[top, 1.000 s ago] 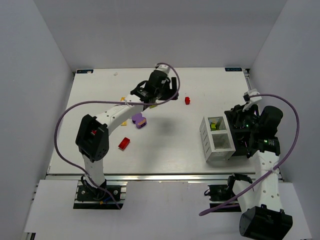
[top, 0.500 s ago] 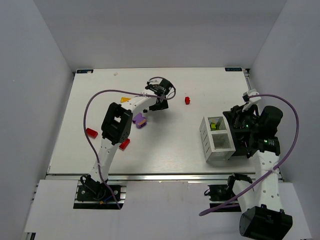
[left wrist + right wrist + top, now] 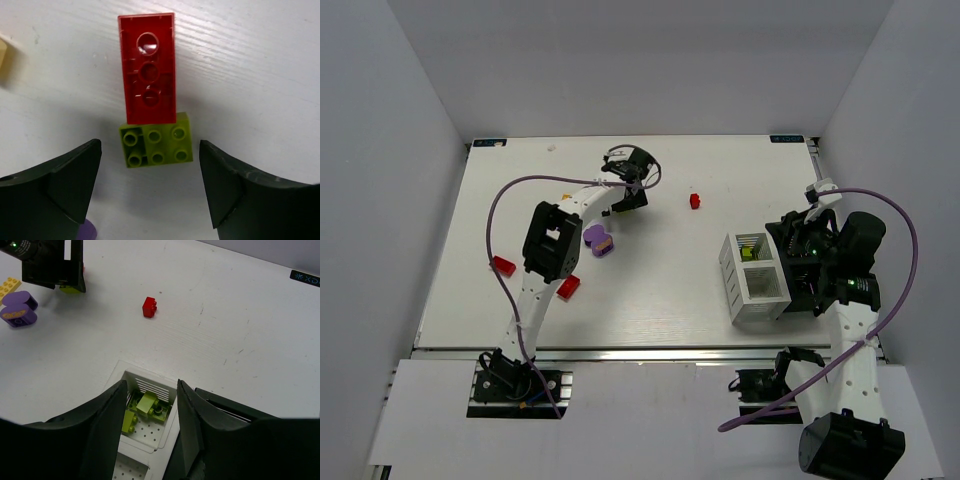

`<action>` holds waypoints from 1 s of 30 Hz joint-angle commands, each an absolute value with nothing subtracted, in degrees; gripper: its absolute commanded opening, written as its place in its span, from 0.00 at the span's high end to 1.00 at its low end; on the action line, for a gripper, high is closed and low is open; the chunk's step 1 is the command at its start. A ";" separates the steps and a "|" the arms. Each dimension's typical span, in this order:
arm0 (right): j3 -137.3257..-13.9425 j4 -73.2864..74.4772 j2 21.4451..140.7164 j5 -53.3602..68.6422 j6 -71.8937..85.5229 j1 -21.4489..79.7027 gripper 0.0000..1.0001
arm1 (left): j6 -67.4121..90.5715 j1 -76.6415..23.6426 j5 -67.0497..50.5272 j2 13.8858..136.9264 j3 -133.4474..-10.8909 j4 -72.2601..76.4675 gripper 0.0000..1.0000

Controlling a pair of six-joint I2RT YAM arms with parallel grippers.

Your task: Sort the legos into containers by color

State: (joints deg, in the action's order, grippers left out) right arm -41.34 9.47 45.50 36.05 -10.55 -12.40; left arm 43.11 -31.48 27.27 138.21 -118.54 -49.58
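In the left wrist view a lime green lego lies on the table, touching the end of an upside-down red lego. My left gripper is open, its fingers on either side just short of the green lego; it is at the far middle in the top view. The purple piece lies nearby. The containers stand at the right. My right gripper hovers open and empty over a white compartment that holds lime green legos.
Red legos lie at the left, near the left arm and at the far middle, the last also in the right wrist view. A yellow lego lies beside the purple piece.
The left arm has folded its elbow back, uncovering a red lego at the left, and its gripper has shifted slightly left. The right arm has not moved.
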 commanded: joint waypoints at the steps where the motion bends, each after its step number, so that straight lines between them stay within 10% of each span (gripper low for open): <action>1: -40.96 8.70 45.26 36.83 -10.72 -12.57 0.50 | 42.01 -31.64 25.85 138.78 -121.20 -48.60 0.12; 8: -41.04 8.61 45.26 36.83 -10.72 -12.74 0.50 | 41.92 -31.64 24.35 139.57 -122.26 -47.99 0.31; 16: -40.87 8.61 45.26 37.18 -10.81 -12.48 0.50 | 35.70 -33.30 20.76 130.10 -116.21 -41.68 0.93; 22: -40.96 8.70 45.44 38.32 -10.90 -12.57 0.50 | 21.97 -34.01 -25.97 106.37 -84.02 2.04 0.97; 30: -40.69 8.61 45.00 37.36 -10.72 -12.66 0.56 | 19.24 -38.13 -48.16 112.76 -91.15 7.70 1.00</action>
